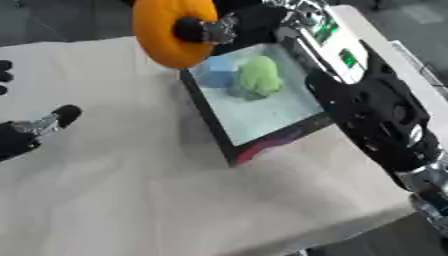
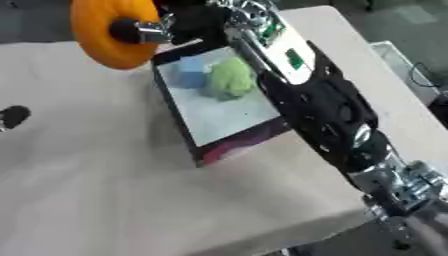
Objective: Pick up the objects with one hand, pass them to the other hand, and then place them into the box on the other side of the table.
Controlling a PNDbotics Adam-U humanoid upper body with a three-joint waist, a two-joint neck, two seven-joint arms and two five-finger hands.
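Observation:
An orange ball-shaped object [image 1: 166, 35] hangs at the top of the left eye view, just beyond the far left corner of the box [image 1: 229, 134]. My right hand [image 1: 206, 29] is shut on it, with a finger against its near side; the arm runs across the box's right side. The box is black-walled with a pale floor and holds a green lumpy object [image 1: 259, 77] and a light blue block [image 1: 220, 70]. My left hand [image 1: 35, 127] shows at the left edge, low over the cloth, holding nothing; I cannot make out how it is posed.
A cream cloth [image 1: 131, 190] covers the table. The table's front right corner [image 1: 385, 220] lies near the lower right, with dark floor beyond. Small black shapes [image 1: 4, 75] sit at the left edge.

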